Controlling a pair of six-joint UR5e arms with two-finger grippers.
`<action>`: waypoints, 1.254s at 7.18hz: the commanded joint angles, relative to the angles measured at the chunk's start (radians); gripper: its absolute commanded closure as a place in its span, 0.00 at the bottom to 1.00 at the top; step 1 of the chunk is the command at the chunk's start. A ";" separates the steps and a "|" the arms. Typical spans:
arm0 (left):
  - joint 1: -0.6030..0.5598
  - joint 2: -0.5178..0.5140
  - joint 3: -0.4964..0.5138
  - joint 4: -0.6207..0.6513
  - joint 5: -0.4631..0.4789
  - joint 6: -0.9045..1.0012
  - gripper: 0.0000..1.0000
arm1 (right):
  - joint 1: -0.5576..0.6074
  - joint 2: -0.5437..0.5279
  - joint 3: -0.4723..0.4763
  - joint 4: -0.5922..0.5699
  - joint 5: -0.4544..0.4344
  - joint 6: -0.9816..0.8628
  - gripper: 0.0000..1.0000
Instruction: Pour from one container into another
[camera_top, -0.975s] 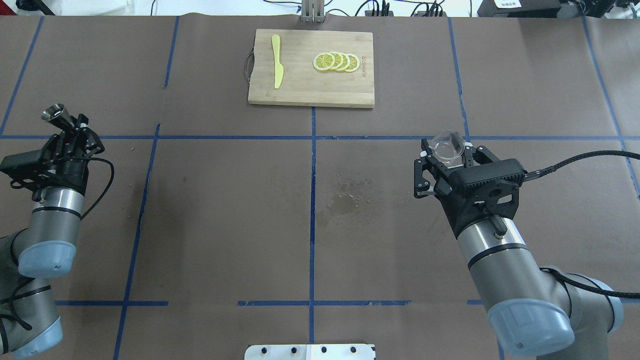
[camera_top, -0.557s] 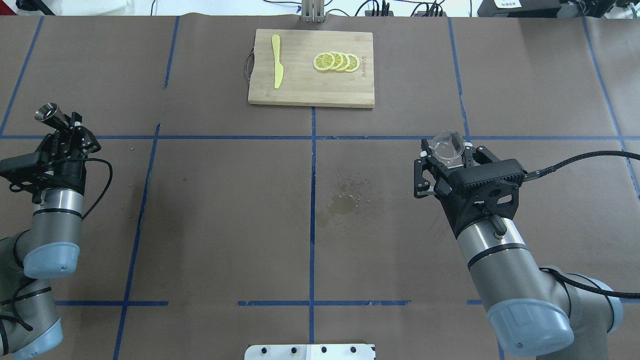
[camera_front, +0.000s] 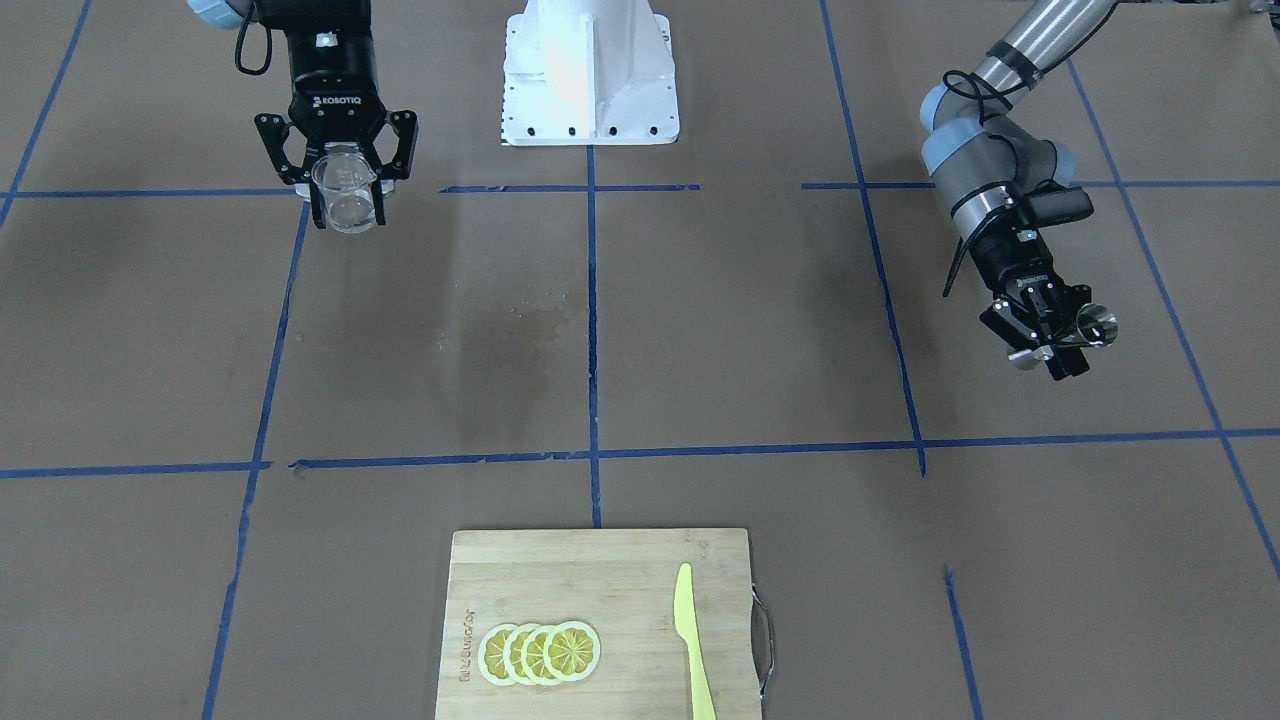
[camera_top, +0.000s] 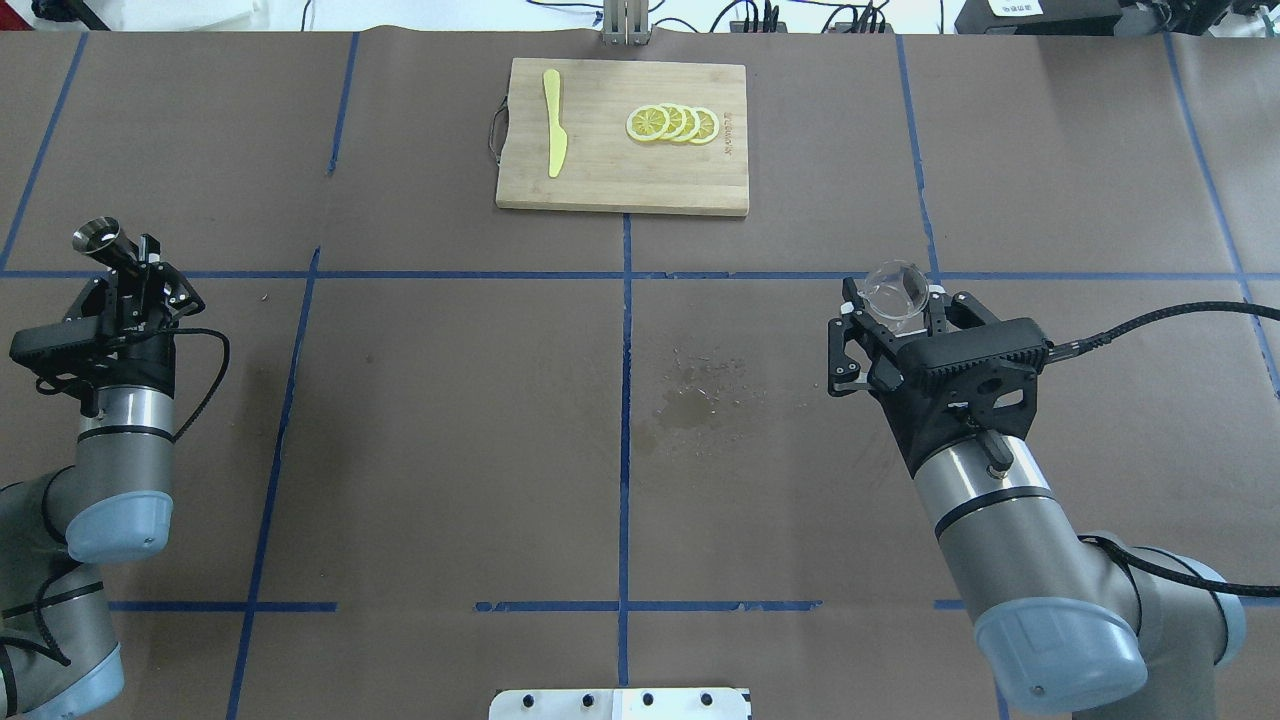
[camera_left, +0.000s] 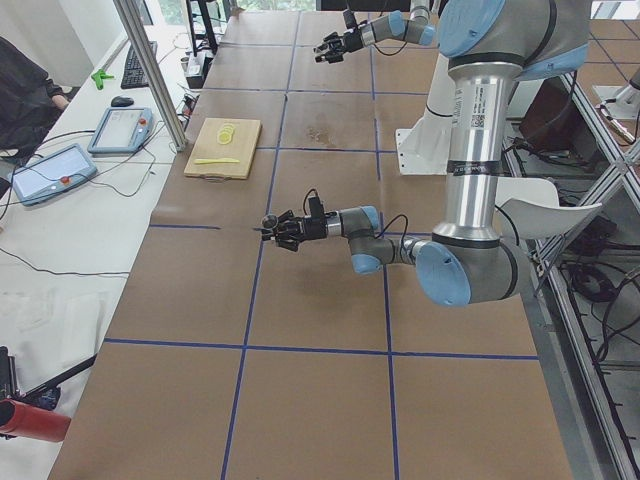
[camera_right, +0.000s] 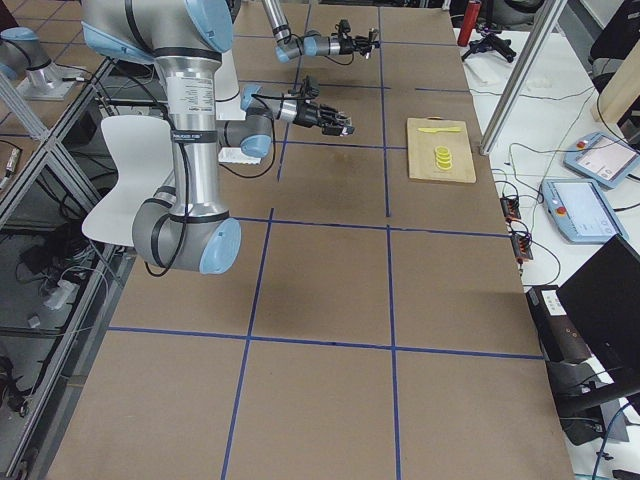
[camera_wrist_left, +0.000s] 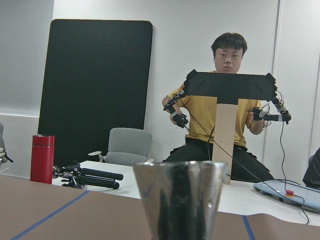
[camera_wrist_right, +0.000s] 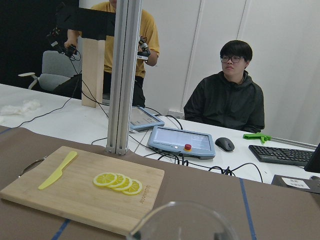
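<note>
Left claw (camera_top: 128, 262) clamping jigger (camera_top: 97, 237), right claw (camera_top: 895, 308) clamping glass beaker (camera_top: 896, 286)

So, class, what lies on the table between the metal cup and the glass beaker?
No object: in the overhead view only brown paper, blue tape lines and a wet stain lie between metal cup and glass beaker.

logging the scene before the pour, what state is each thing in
left hand: shut on the metal jigger
metal jigger: gripped, upright
right hand: shut on the glass beaker
glass beaker: gripped, contents unclear
cutting board: flat on the table
lemon slices: overlapping row on the board
plastic knife: lying flat on the board
table paper: wet stain near the middle
</note>
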 joint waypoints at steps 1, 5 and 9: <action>0.008 0.000 0.001 0.053 0.001 -0.001 1.00 | 0.000 0.000 0.000 0.000 0.000 0.000 1.00; 0.043 0.000 0.001 0.059 -0.001 -0.100 1.00 | 0.002 -0.002 0.000 -0.002 0.000 0.000 1.00; 0.091 0.000 0.007 0.061 0.027 -0.117 1.00 | 0.002 -0.003 -0.002 -0.002 0.000 0.000 1.00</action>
